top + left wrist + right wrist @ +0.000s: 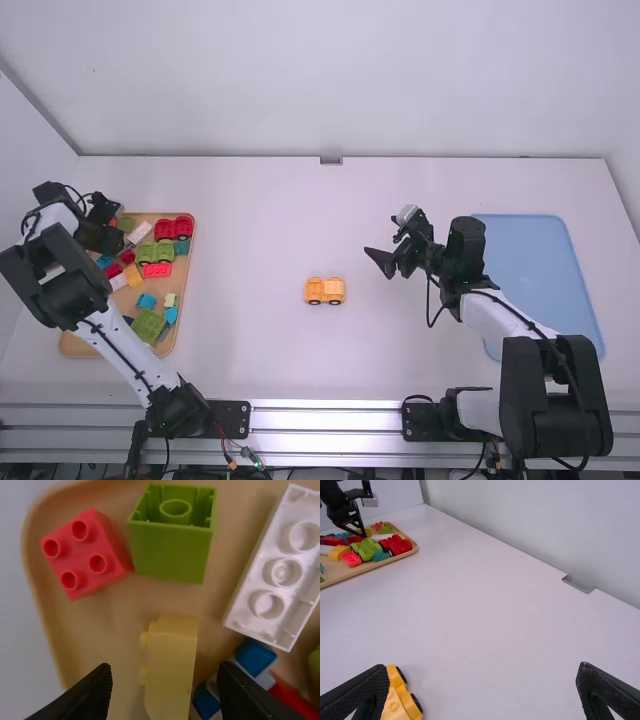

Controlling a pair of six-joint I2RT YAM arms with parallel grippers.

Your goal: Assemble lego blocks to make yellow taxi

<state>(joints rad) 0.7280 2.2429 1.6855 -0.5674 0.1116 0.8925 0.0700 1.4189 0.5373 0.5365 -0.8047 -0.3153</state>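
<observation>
Orange-yellow wheeled plastic chassis (316, 289) on white surface (250, 350). Block-picking apparently in hand: left gripper (165, 671), jaws spread over pale-yellow studded plastic block (172, 657), should lower, close. Right gripper (482, 672) spread too.

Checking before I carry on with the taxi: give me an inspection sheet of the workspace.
Surface: white table; the tray stands on its left.
Job's things: wheeled yellow base near mid-table; yellow block in the tray.
Clutter: red block, green block, white block and others in the tray; blue mat on the right.
Left gripper: open over the yellow block.
Right gripper: open, nothing seen in it.
Cables: black, along both arms; one loops down by the right gripper.
Surroundings: white walls behind, metal rail in front.
</observation>
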